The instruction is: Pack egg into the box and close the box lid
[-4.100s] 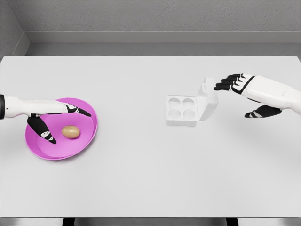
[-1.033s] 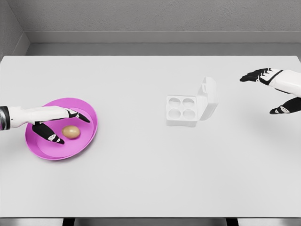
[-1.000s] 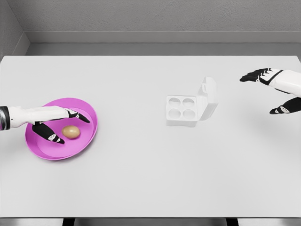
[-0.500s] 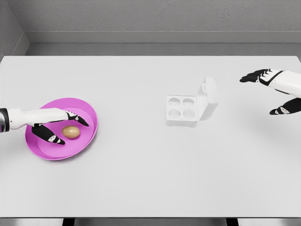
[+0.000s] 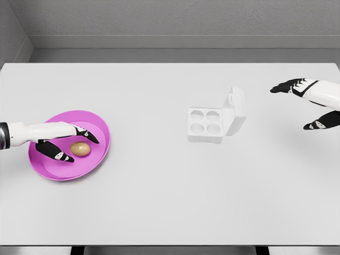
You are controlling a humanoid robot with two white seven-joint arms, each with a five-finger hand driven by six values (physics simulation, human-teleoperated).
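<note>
The left hand (image 5: 66,142), fingers spread and not yet closed, is seen around the egg (image 5: 80,149) on the pink plate (image 5: 101,133) at nine o'clock. The box (image 5: 206,124), lid raised, is seen empty at three o'clock. Packing and closing remain undone. The right hand (image 5: 311,103) is held open, idle.

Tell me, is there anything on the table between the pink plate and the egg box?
No. In the head view, only bare white table lies between the pink plate and the open egg box.
</note>
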